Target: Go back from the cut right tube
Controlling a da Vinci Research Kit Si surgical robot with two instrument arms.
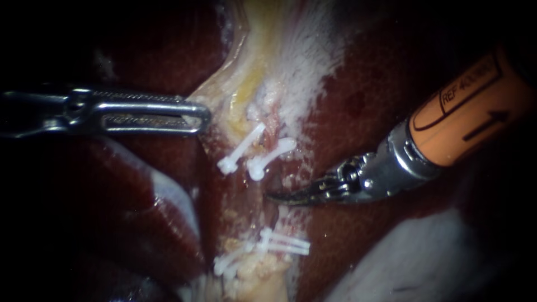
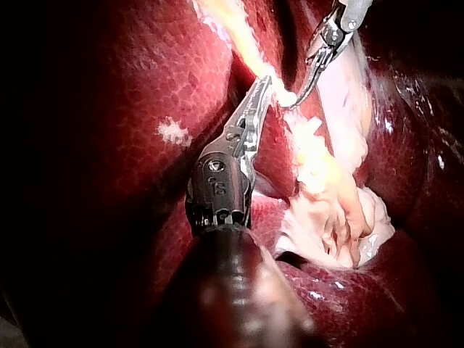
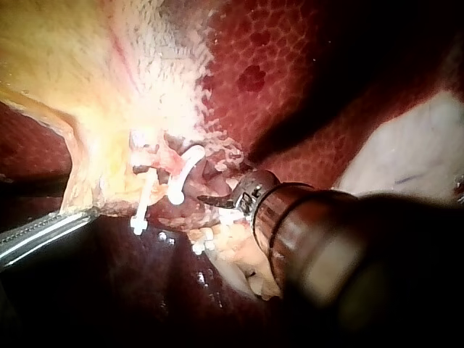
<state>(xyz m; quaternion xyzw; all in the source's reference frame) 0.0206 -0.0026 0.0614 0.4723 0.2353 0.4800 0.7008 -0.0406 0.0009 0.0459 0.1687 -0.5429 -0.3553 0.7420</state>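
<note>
Between the upper clips (image 1: 268, 156) and the lower ones, the cut right tube (image 1: 274, 131) sits at centre.
The right instrument (image 1: 275, 197), in from 3 o'clock, has its hand together at the gap. The left instrument (image 1: 201, 114) has its hand clamped on pale tissue (image 1: 224, 95). Backing out crookedly could snag a clip or nick the liver (image 1: 363, 100).

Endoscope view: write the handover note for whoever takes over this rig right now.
Left instrument: jaws shut on the edge of the pale tissue.
Right instrument: curved blades shut, holding nothing. The tip sits in the gap between the upper clips and the lower clips.
Done: the right tube looks parted between those clips.
Left: draw the right instrument back clear of the clips; it has not yet pulled away.
</note>
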